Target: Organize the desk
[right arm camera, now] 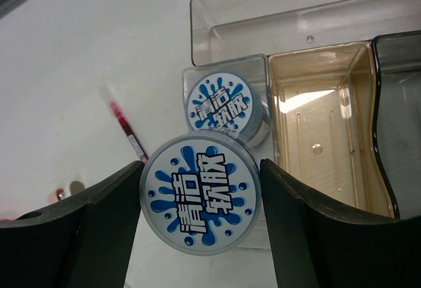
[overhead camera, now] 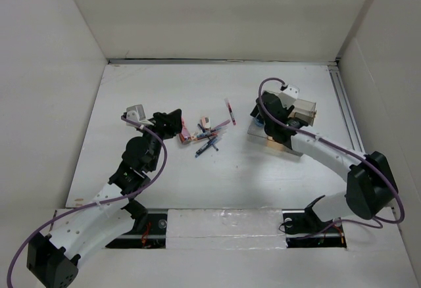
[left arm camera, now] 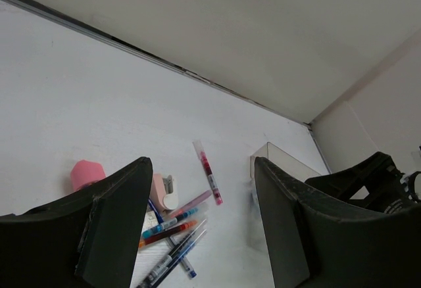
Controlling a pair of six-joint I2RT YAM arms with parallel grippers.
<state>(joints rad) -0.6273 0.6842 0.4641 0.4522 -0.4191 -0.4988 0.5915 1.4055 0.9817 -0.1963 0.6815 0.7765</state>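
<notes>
While my right gripper (right arm camera: pixel 200 225) is clamped on a round cleaning-gel tub (right arm camera: pixel 200 196) with a blue splash label, a matching tub (right arm camera: pixel 223 107) already sits in a small compartment of the clear organizer box (right arm camera: pixel 283 12) just ahead of my fingers. The amber compartment (right arm camera: pixel 322 123) to the right of it is empty. So early days, I'd say. My left gripper (left arm camera: pixel 200 189) is spread wide, holding nothing. Below and ahead of it, the desk (left arm camera: pixel 79 104) has a loose heap of pens (left arm camera: pixel 172 232), one pink pen (left arm camera: pixel 208 173) lying apart, and a pink eraser-looking lump (left arm camera: pixel 87 173) off to the left. All of that looks unsorted to me.
</notes>
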